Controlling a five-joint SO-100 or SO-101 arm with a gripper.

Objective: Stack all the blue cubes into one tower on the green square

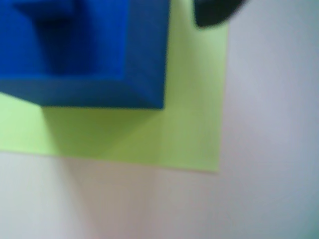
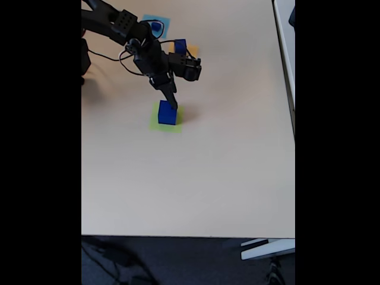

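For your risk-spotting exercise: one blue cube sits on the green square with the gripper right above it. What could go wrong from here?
1. The gripper hangs close over the large cube; whether it touches is unclear, and lifting away could nudge the cube off the green square.
2. Two cubes wait elsewhere, one on the light-blue square, one on the orange square, half hidden behind the arm; reaching for them may bump them.

My wrist view is soft and out of focus throughout; the blue cube [image 1: 84, 50] has smeared edges and casts a faint shadow down across the green square [image 1: 189, 129]. My fixed view is evenly daylit, low in detail, pillarboxed by black bars. The table [image 2: 208, 178] shows mild washed brightness.
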